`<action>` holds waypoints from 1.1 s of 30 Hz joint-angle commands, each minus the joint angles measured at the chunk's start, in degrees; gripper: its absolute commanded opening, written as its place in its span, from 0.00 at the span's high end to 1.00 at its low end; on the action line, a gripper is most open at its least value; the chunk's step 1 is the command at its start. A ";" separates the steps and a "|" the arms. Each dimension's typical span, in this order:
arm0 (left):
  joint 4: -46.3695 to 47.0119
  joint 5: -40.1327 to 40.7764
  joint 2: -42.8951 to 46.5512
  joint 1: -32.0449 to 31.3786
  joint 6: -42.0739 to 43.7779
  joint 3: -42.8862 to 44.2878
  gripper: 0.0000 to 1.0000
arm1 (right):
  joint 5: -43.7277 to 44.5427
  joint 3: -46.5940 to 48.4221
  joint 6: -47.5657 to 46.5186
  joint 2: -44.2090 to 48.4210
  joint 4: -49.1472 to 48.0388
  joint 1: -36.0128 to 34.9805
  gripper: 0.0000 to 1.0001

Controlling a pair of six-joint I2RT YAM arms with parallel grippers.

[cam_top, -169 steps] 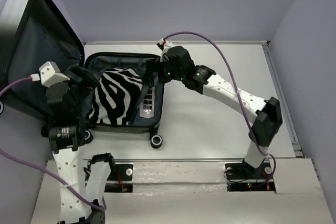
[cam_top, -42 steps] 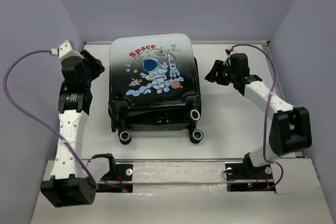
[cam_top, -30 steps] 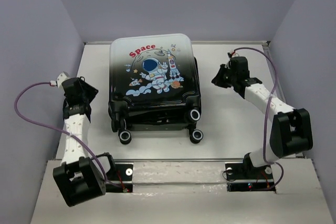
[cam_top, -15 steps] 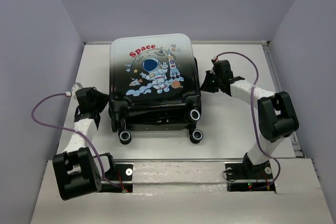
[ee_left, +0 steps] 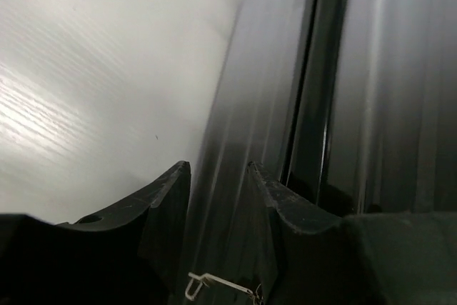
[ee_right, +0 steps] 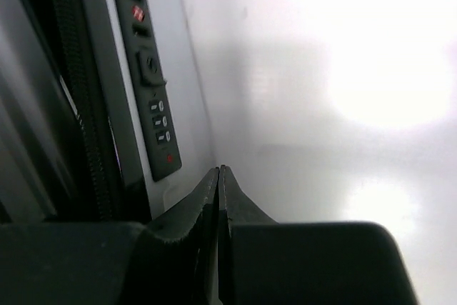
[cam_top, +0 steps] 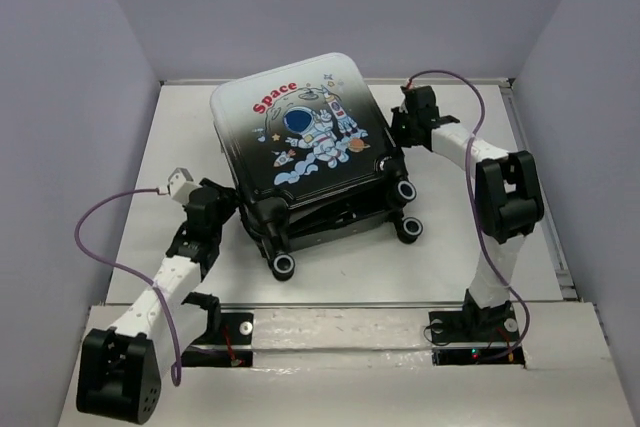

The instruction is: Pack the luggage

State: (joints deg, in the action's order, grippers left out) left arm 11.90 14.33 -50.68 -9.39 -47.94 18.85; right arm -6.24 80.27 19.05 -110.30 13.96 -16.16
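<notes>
Table [cam_top: 330, 277]: white, smooth.

Luggage [cam_top: 310, 162]: lies flat at the table's centre, closed, astronaut print up. It is skewed, with the wheel end toward 5 o'clock. Judged stiff, glossy and slippery; it probably slides or pivots on this top rather than staying put. Weight unknown. The shell is far too wide for either jaw pair, so the usable holds look like the seam rim, the corners or the wheel housings. Otherwise, push flat against a side.

Left gripper [ee_left: 218, 168]: at the case's 8 o'clock corner, low to the table. Jaws stand partly apart and the dark ribbed side wall fills the view ahead. Contact unclear.

Right gripper [ee_right: 220, 171]: at the case's 2 o'clock side, jaws pressed together with nothing between them.

Lock panel [ee_right: 150, 83]: just beside the right fingertips.

Caster wheels [cam_top: 284, 266]: clear of both grippers.
</notes>
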 commanded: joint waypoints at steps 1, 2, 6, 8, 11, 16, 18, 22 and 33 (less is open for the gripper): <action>-3.28 -3.44 4.96 -13.62 -3.72 -3.29 0.51 | -9.57 16.38 -0.15 -8.15 1.67 -4.23 0.89; -3.81 -2.38 5.76 -15.73 -4.08 -3.38 0.51 | -9.84 19.19 0.02 -9.22 3.25 -4.23 0.87; -13.98 12.18 11.99 -24.61 -1.82 1.70 0.49 | -4.32 27.83 0.90 -8.62 7.48 -4.23 0.54; -18.21 21.48 16.89 -25.50 1.52 7.56 0.43 | 0.84 30.81 0.38 -7.13 10.72 -4.23 0.34; -19.81 26.54 18.95 -25.51 7.94 15.05 0.37 | 5.88 31.10 -0.76 -2.48 13.20 -4.23 0.22; -17.71 26.19 18.16 -25.51 13.30 27.19 0.30 | 9.93 20.39 -0.94 10.08 11.28 -4.23 0.22; -16.56 24.96 15.62 -25.51 15.24 31.67 0.26 | 9.76 13.80 -0.86 16.76 9.87 -4.23 0.29; -15.42 20.84 6.40 -25.42 19.46 40.89 0.21 | 4.33 -1.22 1.87 29.77 5.57 -5.45 0.93; -19.37 -11.03 -23.84 -4.43 23.42 68.49 0.19 | 6.86 -34.29 7.75 57.38 3.62 -15.21 0.93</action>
State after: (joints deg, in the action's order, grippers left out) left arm -6.20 19.70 -68.99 -21.85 -25.93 81.36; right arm -0.54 51.51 23.57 -59.13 19.03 -31.64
